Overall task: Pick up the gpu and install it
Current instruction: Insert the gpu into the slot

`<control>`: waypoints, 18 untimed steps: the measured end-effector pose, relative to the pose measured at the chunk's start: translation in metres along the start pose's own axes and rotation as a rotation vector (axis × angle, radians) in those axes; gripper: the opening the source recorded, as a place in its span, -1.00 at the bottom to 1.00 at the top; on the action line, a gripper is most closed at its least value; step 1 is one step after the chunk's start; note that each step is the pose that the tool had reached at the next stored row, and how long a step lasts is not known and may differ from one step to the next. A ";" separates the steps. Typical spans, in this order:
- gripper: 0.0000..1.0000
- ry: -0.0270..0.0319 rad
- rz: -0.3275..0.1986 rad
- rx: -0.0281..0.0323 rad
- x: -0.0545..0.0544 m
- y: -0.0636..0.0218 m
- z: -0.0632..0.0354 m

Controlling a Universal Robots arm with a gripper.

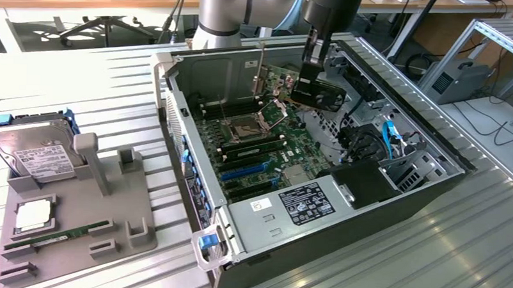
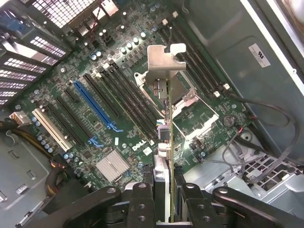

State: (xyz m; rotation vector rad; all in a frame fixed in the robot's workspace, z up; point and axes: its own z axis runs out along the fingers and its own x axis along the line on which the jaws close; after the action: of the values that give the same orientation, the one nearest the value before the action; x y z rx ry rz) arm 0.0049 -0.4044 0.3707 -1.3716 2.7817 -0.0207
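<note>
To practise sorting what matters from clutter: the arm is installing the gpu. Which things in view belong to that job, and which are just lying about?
Job in hand:
gpu, gripped in the hand
motherboard
computer case

Lying about:
hard drive
RAM stick
processor chip
grey holder

gpu (image 2: 165, 128) held edge-down over motherboard (image 2: 128, 142), silver bracket (image 2: 165, 59) at end.

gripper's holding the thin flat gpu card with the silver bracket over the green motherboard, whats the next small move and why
Probably shift the gpu card sideways toward the long blue slot before lowering. The gripper is shut on it, and it hangs edge-on above the motherboard, seemingly in line with the processor socket rather than that slot.
</note>
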 end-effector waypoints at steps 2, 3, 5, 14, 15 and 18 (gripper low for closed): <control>-0.46 -0.0002 -0.005 -0.0001 0.000 0.0000 0.0000; -0.46 -0.0003 -0.008 -0.0002 0.000 0.0000 0.0000; -0.46 -0.0005 -0.014 -0.0004 0.000 0.0000 0.0000; -0.46 -0.0012 -0.038 -0.0011 0.000 0.0000 0.0000; -0.46 -0.0013 -0.041 -0.0012 0.000 0.0000 0.0000; -0.46 -0.0016 -0.049 -0.0015 0.000 0.0000 0.0000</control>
State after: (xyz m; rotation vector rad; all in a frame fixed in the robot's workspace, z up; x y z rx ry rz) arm 0.0049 -0.4044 0.3706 -1.4397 2.7467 -0.0191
